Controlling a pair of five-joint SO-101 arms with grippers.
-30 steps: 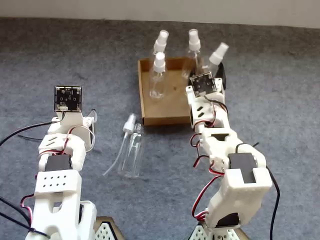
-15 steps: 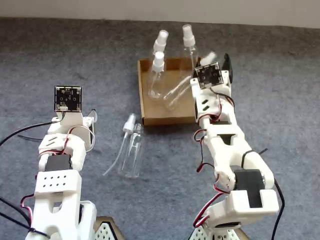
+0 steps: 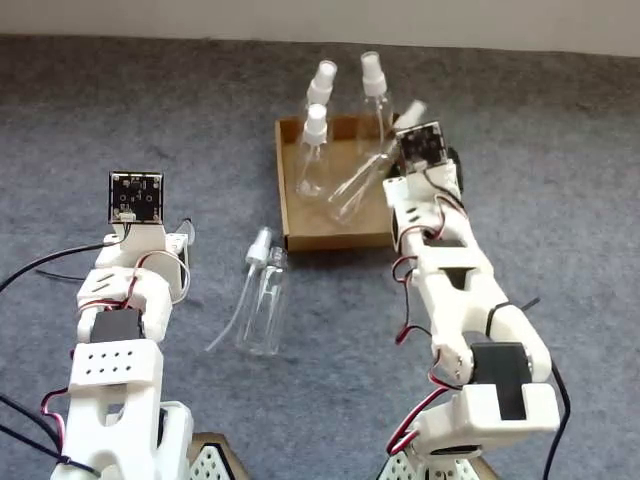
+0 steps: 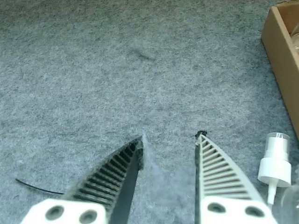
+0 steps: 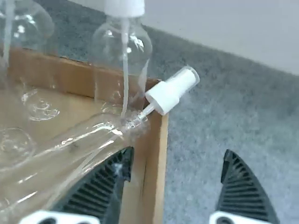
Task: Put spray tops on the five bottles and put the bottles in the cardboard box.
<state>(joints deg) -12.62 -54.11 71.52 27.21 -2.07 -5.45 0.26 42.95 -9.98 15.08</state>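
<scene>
In the cardboard box [image 3: 283,188], tilted bottle [image 5: 79,140] — just beside spread right hand [image 5: 177,156]

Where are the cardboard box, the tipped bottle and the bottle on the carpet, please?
cardboard box [image 3: 284,190], high view, left wall.
tipped bottle [image 3: 352,195], high view, body.
bottle on the carpet [image 3: 265,305], high view, body.

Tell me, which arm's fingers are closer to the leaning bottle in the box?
Right. The right fingers hang at the box wall beside the leaning bottle; the left fingers are far off over carpet.
</scene>
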